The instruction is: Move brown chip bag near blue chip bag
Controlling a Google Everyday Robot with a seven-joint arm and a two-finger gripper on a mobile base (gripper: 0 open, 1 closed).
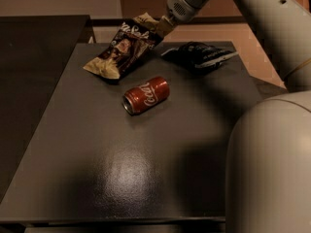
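The robot's pale arm shell (272,169) hides the near right corner of the dark grey table (121,178). A red soda can (146,95) lies on its side mid-table. Beyond, the wrinkly brown foil chip bag (127,47) slants — far tan end clenched in the gripper (162,26) fingers, dimly seen — near the glossy blue-black chip bag (199,55).

At the bench's far edge, the gripper (164,26) pinches the upper end of the brown chip bag (124,47), which slants toward the far left corner. The blue chip bag (199,55) lies just beside it, leaving only a narrow gap. A red can (146,95) on its side blocks the middle. The bench's (121,178) near half lies open, though the robot's pale body (272,169) crowds the near right corner.
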